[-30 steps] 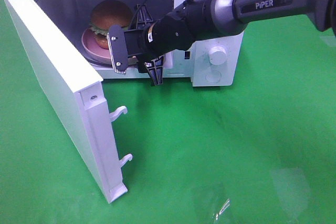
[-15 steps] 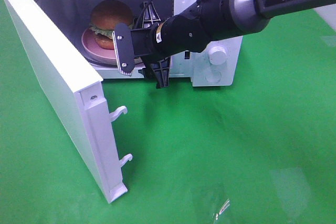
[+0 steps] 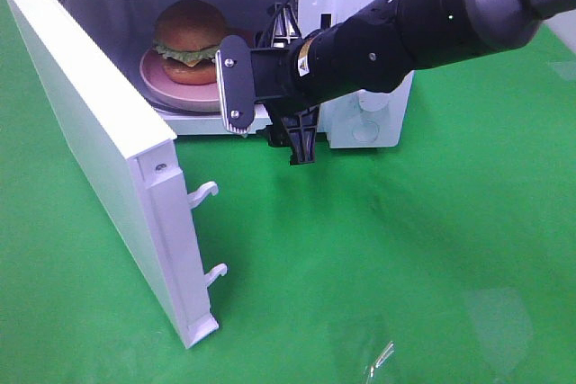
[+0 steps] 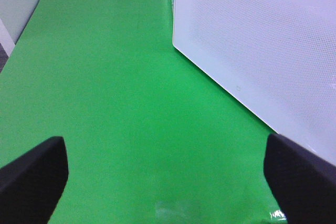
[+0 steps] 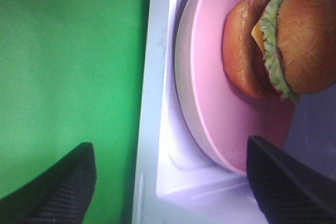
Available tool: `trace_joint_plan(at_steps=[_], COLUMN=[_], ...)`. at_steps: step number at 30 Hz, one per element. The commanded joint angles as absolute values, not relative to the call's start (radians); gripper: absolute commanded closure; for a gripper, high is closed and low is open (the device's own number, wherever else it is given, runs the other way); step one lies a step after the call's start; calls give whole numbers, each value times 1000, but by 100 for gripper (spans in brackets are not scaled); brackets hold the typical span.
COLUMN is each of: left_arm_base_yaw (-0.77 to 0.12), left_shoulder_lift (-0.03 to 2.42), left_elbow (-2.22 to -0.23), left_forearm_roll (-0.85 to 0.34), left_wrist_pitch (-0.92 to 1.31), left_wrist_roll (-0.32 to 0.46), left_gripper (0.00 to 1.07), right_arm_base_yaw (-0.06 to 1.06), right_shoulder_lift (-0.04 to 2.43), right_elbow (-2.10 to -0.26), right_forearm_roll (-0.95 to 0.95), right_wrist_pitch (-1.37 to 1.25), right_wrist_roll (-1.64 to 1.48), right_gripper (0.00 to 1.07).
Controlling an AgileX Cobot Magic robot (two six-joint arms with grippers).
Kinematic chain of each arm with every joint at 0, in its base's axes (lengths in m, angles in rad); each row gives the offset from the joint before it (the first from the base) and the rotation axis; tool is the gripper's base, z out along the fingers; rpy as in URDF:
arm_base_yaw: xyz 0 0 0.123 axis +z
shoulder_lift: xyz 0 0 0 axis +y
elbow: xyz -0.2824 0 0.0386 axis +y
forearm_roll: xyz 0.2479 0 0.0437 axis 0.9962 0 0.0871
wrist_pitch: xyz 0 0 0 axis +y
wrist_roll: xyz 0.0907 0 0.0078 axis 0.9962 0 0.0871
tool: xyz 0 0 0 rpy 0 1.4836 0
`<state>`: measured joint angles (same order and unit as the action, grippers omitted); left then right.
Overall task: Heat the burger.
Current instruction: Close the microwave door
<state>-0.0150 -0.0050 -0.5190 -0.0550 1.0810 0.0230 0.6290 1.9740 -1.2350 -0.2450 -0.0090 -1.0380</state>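
The burger [image 3: 189,33] has a glossy brown bun and a lettuce frill. It sits on a pink plate [image 3: 166,85] inside the open white microwave [image 3: 369,123]. The right wrist view also shows the burger [image 5: 283,40] resting on the plate [image 5: 215,103]. My right gripper [image 3: 286,85] hovers just outside the oven's mouth, turned on its side and open, holding nothing. In its wrist view the right gripper [image 5: 170,190] spans the oven's sill, clear of the plate. My left gripper [image 4: 168,182] is open and empty over green cloth beside a white microwave panel [image 4: 262,51].
The microwave door [image 3: 99,141] stands swung wide toward the front left, with its two latch hooks [image 3: 205,193] sticking out. The control knob [image 3: 373,101] is partly hidden behind my right arm. Green cloth [image 3: 405,249] covers the table in front.
My right gripper has drawn back to the right, away from the plate and out of the oven's mouth, and its jaws have spread wider. The burger and plate have stayed inside.
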Motion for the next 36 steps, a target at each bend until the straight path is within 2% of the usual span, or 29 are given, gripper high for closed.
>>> trace_joint_plan(at_steps=[1,9,22,28,36], left_arm_base_yaw=[-20,-20,-20,-20,-20], left_shoulder_lift=[-23,-23,-23,-23,-23], left_elbow=[-517,-517,-517,-517,-517], left_forearm_roll=[-62,-62,-62,-62,-62], left_wrist_pitch=[1067,1067,1067,1067,1067], left_wrist_roll=[20,20,20,20,20], left_gripper=[14,14,14,14,14], right_arm_base_yaw=[631,631,631,631,631], right_shoulder_lift=[1934,1806,1639,1523,1430], right_elbow=[-1206,-1062,-942,-927,-927], right_forearm_roll=[-241,-184,-171,-145,-145], right_wrist_pitch=[-15,-10,64,224,407], right_wrist_roll=[-995,-816,-481,-265,-184], right_gripper=[31,31,31,31,31])
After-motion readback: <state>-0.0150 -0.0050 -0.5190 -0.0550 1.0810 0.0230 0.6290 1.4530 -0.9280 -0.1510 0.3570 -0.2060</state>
